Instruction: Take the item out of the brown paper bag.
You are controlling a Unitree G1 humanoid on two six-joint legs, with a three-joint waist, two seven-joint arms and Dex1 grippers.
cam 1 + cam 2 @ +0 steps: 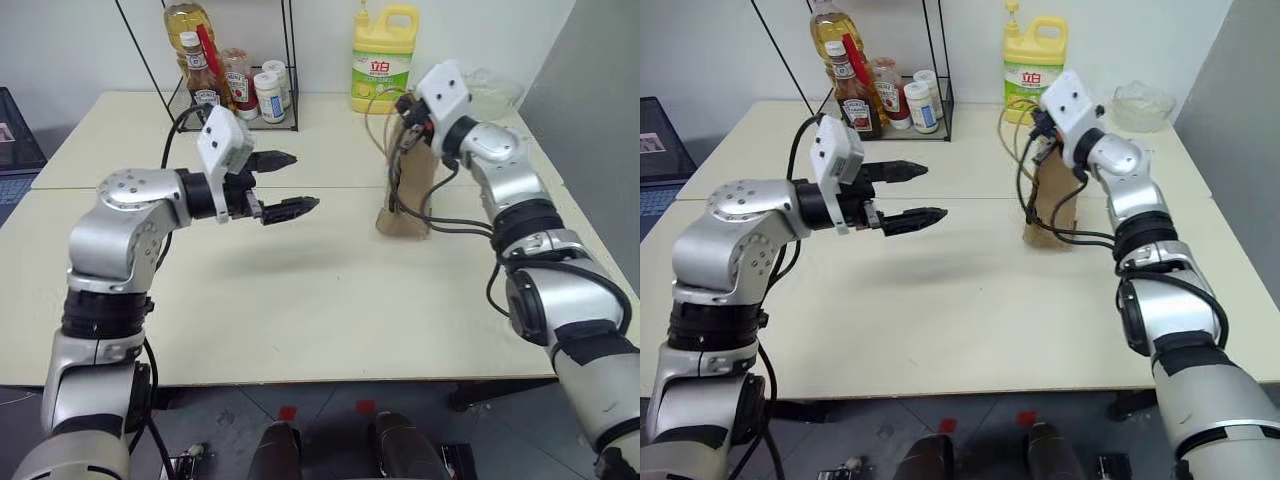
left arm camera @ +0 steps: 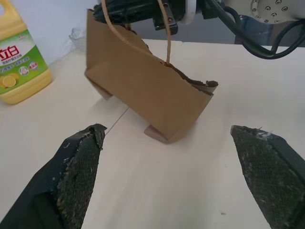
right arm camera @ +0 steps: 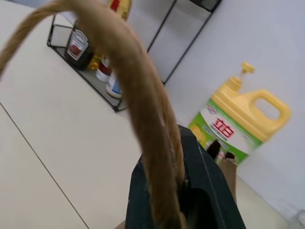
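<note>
While the right gripper [image 3: 178,191] was clamped on its top edge, the brown paper bag [image 1: 408,200] hung tilted, its base touching the table [image 1: 300,300]. The left gripper [image 1: 285,185] hovered beside the bag, toward the wire rack [image 1: 270,110], fingers wide apart, holding nothing. Yellow jug [image 1: 381,60] stood just behind the bag. Bottles stood in the wire rack.

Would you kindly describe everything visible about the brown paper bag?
The brown paper bag is crumpled kraft paper with thin beige cord handles and a ragged top edge. It hangs tilted, one bottom corner resting on the table, before the yellow detergent jug. The right tool is shut on its top edge, holding it up. Its contents are hidden.
</note>
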